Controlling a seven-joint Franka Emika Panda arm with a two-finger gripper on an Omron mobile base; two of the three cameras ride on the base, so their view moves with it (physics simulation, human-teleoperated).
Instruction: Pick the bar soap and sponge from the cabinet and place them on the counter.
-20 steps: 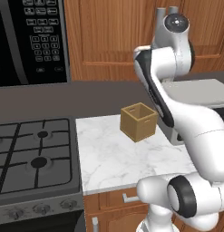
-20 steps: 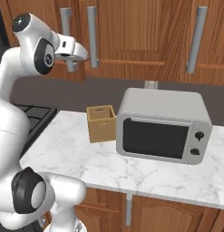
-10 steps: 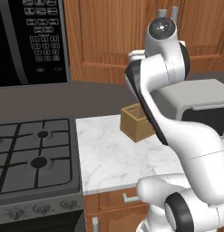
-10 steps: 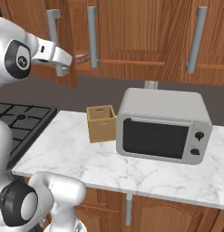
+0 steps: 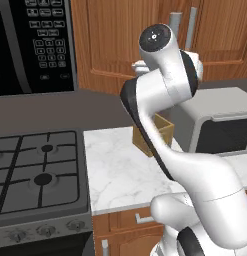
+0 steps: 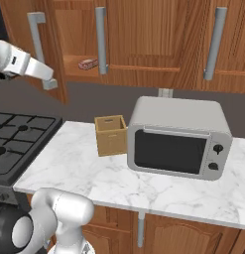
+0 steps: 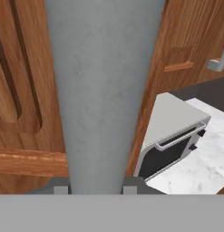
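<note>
Right base view, upper left of frame: the reddish-brown wooden wall cabinet stands with its left door swung open, exposing a wooden shelf. On that shelf lies the small pinkish-salmon rectangular bar soap with pale markings, flat, its long axis running roughly left to right across the frame and tilted slightly upward toward the right. The markings are too small to read.

Hand view, centre of frame: the hand has its two fingertips pressed against either side of a long grey bar handle, which runs vertically from the bottom to the top of the frame; the hand is pinching this handle. Wooden door panels lie to either side.

Right base view, lower half: the white marble counter with grey veining carries a small open-topped wooden box and, just beside it to the right, a grey microwave oven with a dark window and two knobs. A black gas stovetop adjoins the counter at left.

Left base view, upper left: a black built-in oven shows a white keypad; its characters are illegible.
</note>
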